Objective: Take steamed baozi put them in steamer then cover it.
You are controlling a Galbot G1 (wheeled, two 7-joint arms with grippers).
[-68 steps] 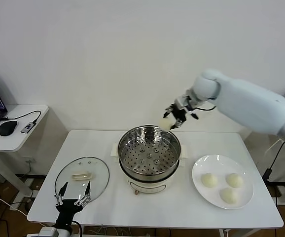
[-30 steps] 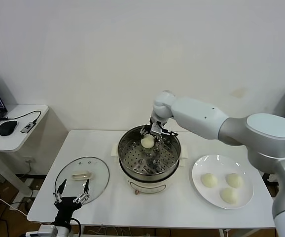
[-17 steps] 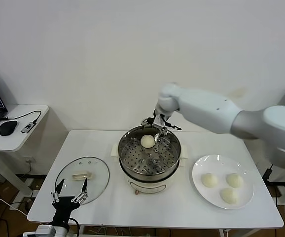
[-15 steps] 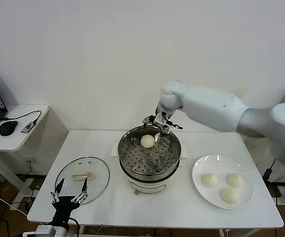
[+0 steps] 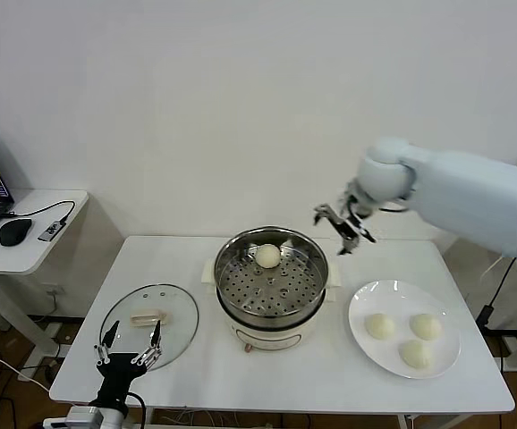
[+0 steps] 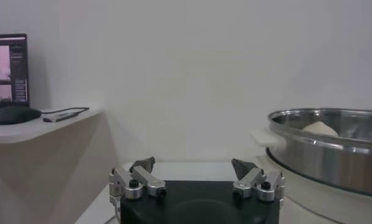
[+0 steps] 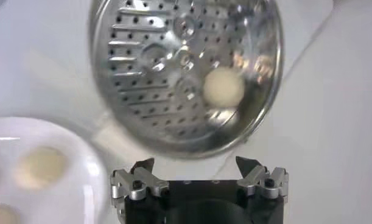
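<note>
Head view: right gripper [image 5: 343, 229], jaws wide and empty, hangs above the table between steamer [image 5: 271, 277] and plate [image 5: 404, 329]; three baozi [image 5: 380, 326] lie nearer and to its right, one bun [image 5: 267, 256] sits in the tray; left gripper [image 5: 130, 352] waits open by the glass lid [image 5: 148, 324]

Bright, even light floods the white room, and shadows under the table [image 5: 196, 259] fall soft and faint. The steamer [image 5: 271, 277] throws sharp glints off its steel rim. The right wrist view smears with motion blur, the bun [image 7: 223, 87] fuzzy; the left wrist view looks dimmer, greyish, slightly soft.
</note>
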